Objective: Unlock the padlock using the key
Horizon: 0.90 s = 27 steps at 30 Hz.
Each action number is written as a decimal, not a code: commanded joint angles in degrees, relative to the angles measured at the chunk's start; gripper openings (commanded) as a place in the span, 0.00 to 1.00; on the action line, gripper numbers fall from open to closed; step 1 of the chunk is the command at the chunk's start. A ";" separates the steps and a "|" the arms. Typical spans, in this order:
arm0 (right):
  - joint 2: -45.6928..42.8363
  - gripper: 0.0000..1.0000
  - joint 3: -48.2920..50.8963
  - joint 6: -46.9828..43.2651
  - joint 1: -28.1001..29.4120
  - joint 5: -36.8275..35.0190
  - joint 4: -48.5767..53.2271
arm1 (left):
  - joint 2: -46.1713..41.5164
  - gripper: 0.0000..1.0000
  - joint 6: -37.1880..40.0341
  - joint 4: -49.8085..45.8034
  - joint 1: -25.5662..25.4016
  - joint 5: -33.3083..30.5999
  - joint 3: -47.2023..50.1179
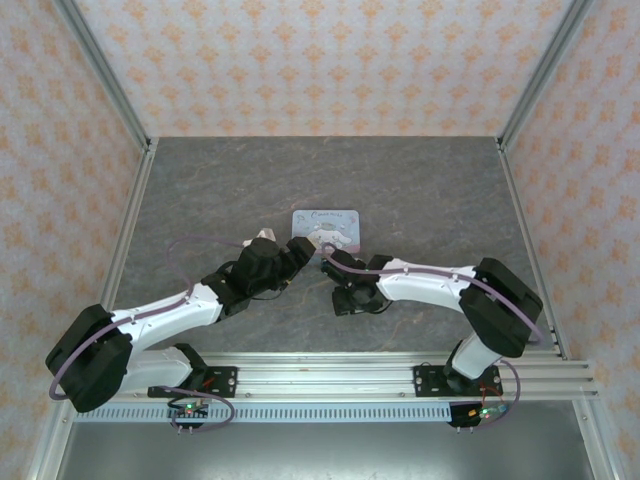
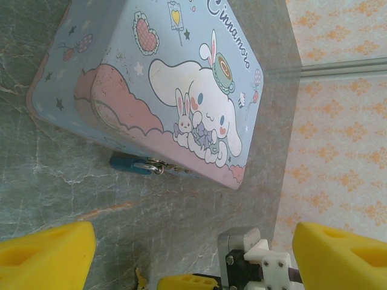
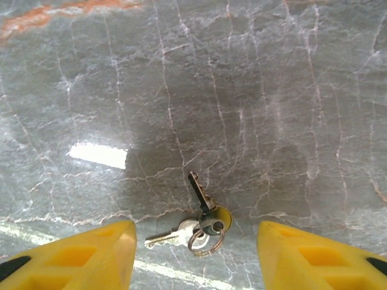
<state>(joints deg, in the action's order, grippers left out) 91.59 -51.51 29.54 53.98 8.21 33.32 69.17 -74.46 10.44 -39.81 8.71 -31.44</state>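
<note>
Spread wide and empty, the left gripper [image 2: 193, 260] is seen in its wrist view with its yellow fingers [image 2: 45, 254] set at 8 and 4 o'clock and nothing clasped between them. Ahead of it, towards 12 o'clock, a pale blue tin [image 2: 181, 84] printed with a cartoon dog is laid flat on the grey marbled table [image 2: 54, 193]. The padlock [image 2: 130, 162], small and teal, is fastened at the tin's near edge, at about 7 o'clock of the lid, and is touched by neither finger. From above, the left gripper [image 1: 297, 252] is placed just beside the tin [image 1: 325, 228] at its 8 o'clock, while the right gripper [image 1: 350, 300] is held near the tin at 5 o'clock, over the table [image 1: 420, 190]. In the right wrist view, the right gripper [image 3: 199, 257] is likewise released, its fingers [image 3: 78, 254] parted well to either side. The key [image 3: 164, 238], pale and thin, is left lying on the table between them, its tip turned to 8 o'clock. It is joined by a ring [image 3: 199, 243] to a darker key [image 3: 196, 188], which is pointed to 11 o'clock. No finger is laid on the bunch.
</note>
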 commanded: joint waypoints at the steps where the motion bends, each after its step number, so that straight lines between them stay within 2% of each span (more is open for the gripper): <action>1: 0.87 0.53 -1.32 2.95 0.21 -3.06 0.25 | 0.42 0.86 1.58 -0.94 -0.02 -1.34 -1.60; 12: 2.00 0.40 0.35 9.45 0.30 -4.39 -1.18 | 0.44 0.86 1.61 -0.81 0.01 -1.67 -1.25; 27: 4.07 0.39 -0.22 11.19 2.64 -5.71 1.96 | 0.88 0.87 1.51 0.20 0.33 -1.59 -0.55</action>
<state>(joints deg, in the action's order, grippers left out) 94.02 -51.68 39.24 56.01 2.79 32.56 69.73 -73.82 10.07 -39.75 8.54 -31.44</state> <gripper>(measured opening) 0.392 0.868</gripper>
